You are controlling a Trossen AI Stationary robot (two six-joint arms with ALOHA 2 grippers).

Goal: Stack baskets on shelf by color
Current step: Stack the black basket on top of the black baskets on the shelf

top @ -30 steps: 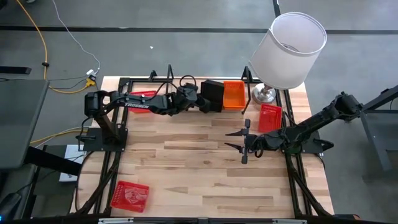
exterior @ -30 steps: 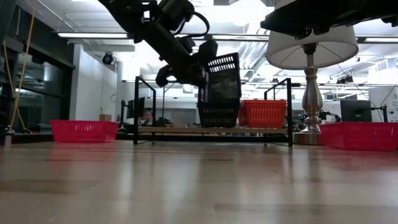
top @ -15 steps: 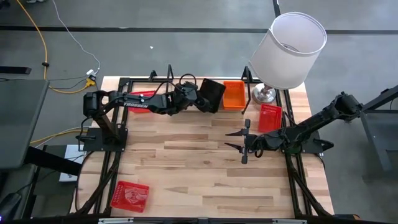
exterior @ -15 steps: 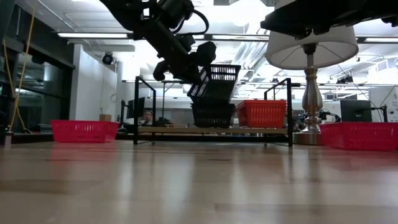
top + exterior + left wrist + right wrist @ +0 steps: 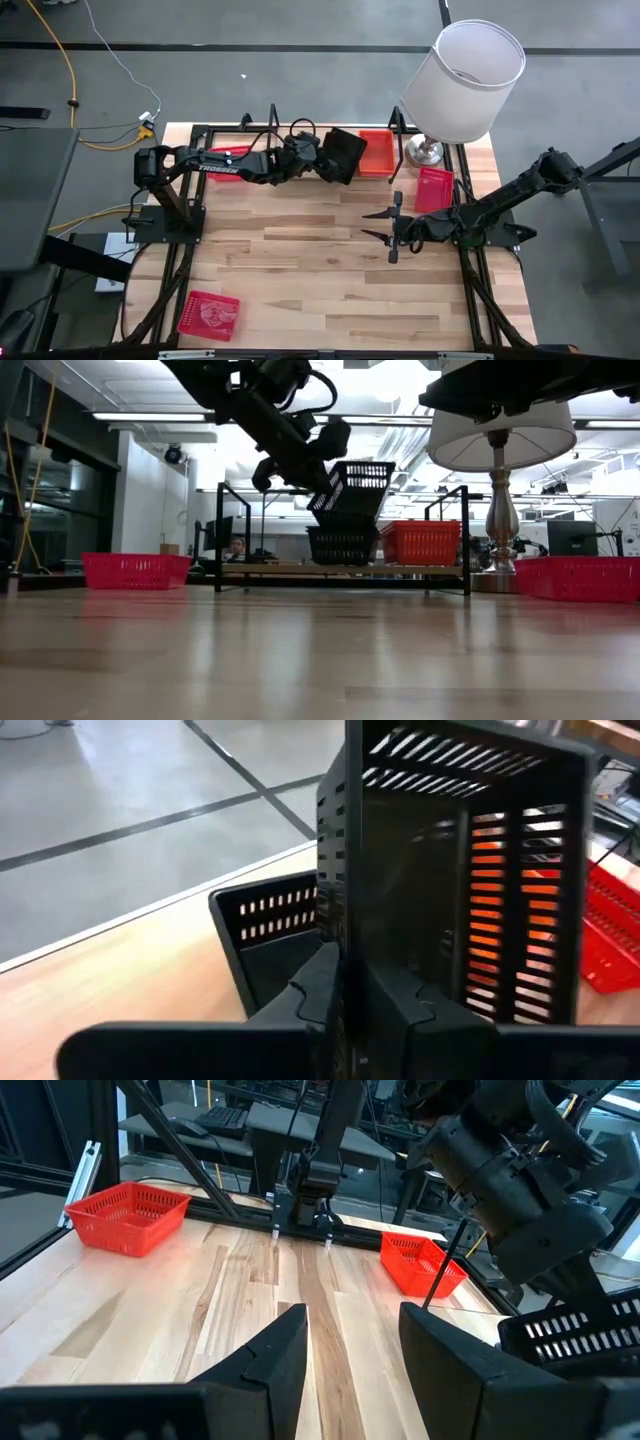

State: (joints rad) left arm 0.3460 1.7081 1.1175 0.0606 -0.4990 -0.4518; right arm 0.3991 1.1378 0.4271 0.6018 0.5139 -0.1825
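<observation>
Fingers, left gripper (image 5: 345, 1010): clenched on the side wall of a black basket (image 5: 350, 488), the wall's thin edge running up between the two dark fingers (image 5: 310, 1000) in the left wrist view. The basket stands beyond the fingertips, its open inside facing the camera.

Held black basket: tilted, carried in the air above the shelf (image 5: 445, 571), its lower corner just over a second black basket (image 5: 343, 545) that sits on the shelf base. Whether the two touch cannot be told. From above, the held basket (image 5: 342, 154) lies at the shelf's middle, with the left arm reaching to it from the table's left side.

Orange basket (image 5: 422, 542): on the shelf, just beside the seated black basket, on the lamp side. It shows through the slots of the held basket in the left wrist view (image 5: 495, 900).

Fingers, right gripper (image 5: 345, 1350): spread apart, grasping nothing, hovering over bare table (image 5: 330, 270) near the right edge, well apart from the shelf.

Red baskets: one on the table near the right arm (image 5: 434, 188), beside the lamp; one at the table's near left corner (image 5: 208, 314); one at the back left, under the left arm (image 5: 228, 153).

Lamp (image 5: 462, 80): white shade, metal foot, at the shelf's right end.
</observation>
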